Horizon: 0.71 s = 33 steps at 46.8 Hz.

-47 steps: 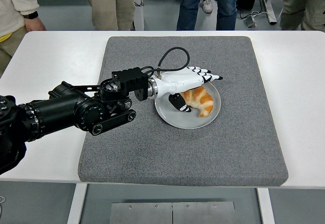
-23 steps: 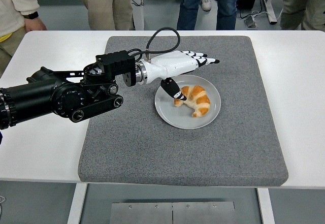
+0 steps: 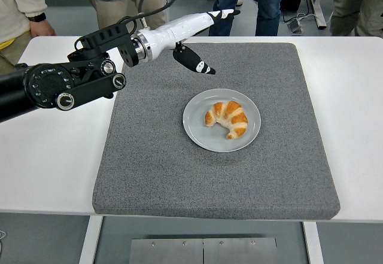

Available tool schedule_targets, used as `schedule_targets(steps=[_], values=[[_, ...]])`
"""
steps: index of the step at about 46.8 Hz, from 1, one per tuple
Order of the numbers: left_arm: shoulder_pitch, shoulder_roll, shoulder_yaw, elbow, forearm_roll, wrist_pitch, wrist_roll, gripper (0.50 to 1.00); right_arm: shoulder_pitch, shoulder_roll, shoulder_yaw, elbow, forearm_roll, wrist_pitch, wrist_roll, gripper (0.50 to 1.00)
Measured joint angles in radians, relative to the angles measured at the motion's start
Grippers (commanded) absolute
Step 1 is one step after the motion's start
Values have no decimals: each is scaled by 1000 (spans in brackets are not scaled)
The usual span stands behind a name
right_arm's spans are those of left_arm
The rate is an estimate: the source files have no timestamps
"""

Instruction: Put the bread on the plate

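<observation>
A golden croissant (image 3: 228, 117) lies on a round grey plate (image 3: 198, 131) in the middle of the grey foam mat (image 3: 155, 168). My left hand (image 3: 206, 36), white with black fingertips, is raised above the mat's far left part, up and to the left of the plate. Its fingers are spread and it holds nothing. The thumb (image 3: 194, 61) hangs down, apart from the croissant. The right arm does not show.
The mat lies on a white table (image 3: 54, 162). Several people stand along the table's far edge; one person's hand (image 3: 40, 27) is at the far left corner. Cables lie on the floor at the top right.
My left hand lifted up and back to the left, away from the plate. The croissant stays on the plate.
</observation>
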<state>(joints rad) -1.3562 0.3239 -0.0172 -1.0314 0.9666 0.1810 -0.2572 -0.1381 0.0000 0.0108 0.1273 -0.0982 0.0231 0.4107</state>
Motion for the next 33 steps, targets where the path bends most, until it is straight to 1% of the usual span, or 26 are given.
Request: schedule_targets(steps=[12, 23, 27, 33], values=[[11, 62, -83, -4, -234, 0, 16, 968, 0, 0, 0, 0, 0, 0, 0, 1000], [29, 93, -163, -7, -413, 0, 16, 968, 0, 0, 0, 0, 0, 0, 0, 1000], [48, 99, -199, -7, -461, 0, 15, 968, 0, 0, 0, 0, 0, 0, 0, 1000], [86, 102, -273, -6, -481, 1, 15, 968, 0, 0, 0, 0, 0, 0, 0, 1000]])
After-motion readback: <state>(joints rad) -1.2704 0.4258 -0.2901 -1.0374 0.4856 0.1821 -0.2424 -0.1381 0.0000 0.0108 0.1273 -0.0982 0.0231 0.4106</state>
